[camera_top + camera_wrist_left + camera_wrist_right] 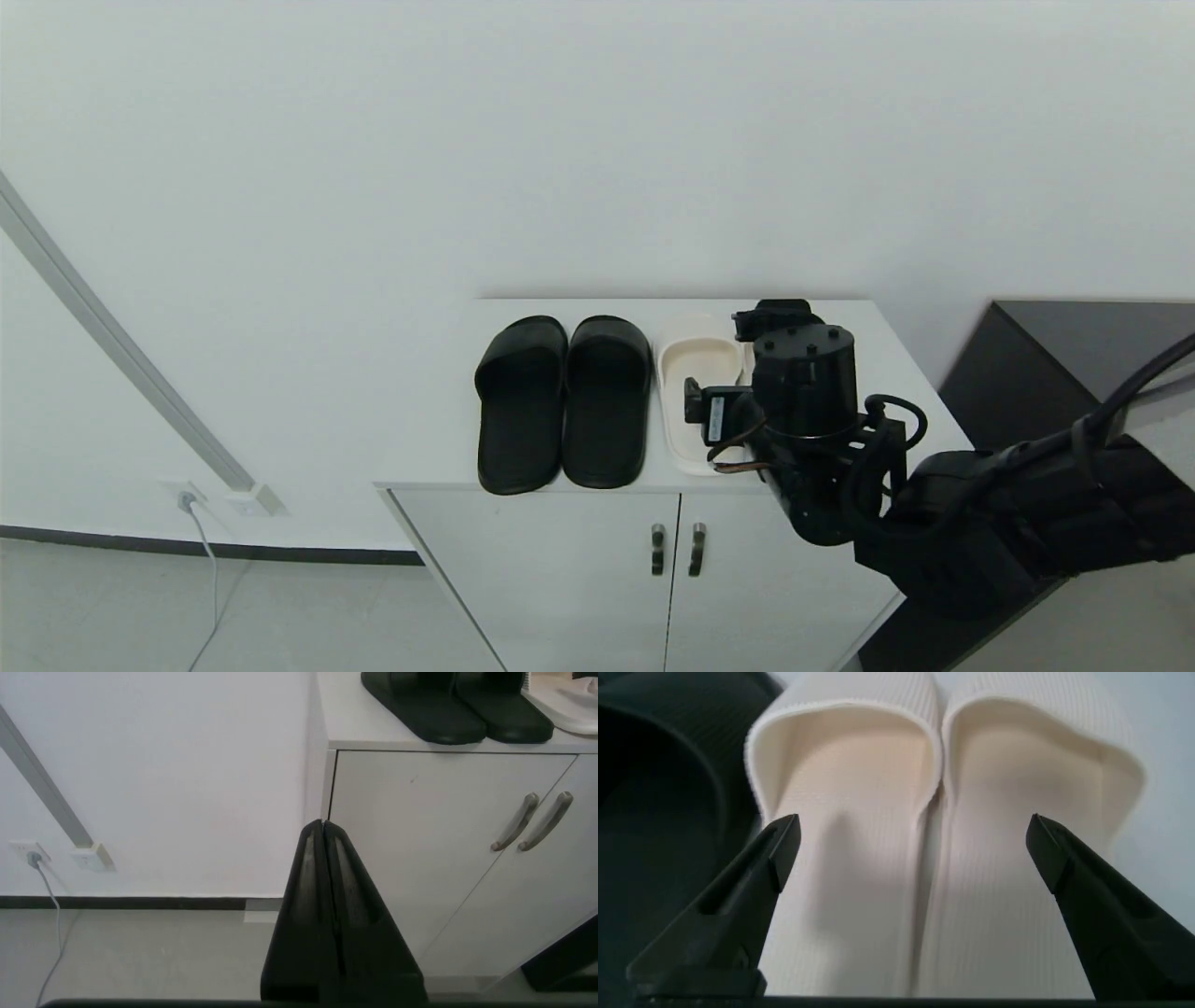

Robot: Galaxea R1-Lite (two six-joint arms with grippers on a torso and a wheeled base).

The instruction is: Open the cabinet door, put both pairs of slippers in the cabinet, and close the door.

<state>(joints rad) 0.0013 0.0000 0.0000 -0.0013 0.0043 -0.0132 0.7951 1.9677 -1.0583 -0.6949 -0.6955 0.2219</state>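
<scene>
Right jaws: spread wide with nothing in them, hanging over the right part of the cabinet top [887, 373].
Cream slippers [934, 859] against the jaws: the two lie side by side, touching along their inner edges. The pair sits in the gap between my tips, one tip near each outer edge. The tips are over the soles, short of the ribbed straps.
Why the wide spread: I judge it is set to take both cream slippers in one squeeze, pressing them together, not one at a time.
Left jaws: pressed flat together and empty, held before the cabinet at about the height of its top, pointing at the left door [420, 859] and apart from it.
Why held there: my guess is that this arm waits near the door handles [695, 549] for the opening step.
Black slippers [560, 401]: neatly paired on the left half of the cabinet top, heels at its front edge. They lie just beside the cream pair, and nothing grips them.
Cabinet [560, 579]: both doors are shut, with the two handles close together at the middle seam.
Task standing: neither pair is inside and the door is not yet open, so any lifted pair has nowhere to go until a door swings out.
</scene>
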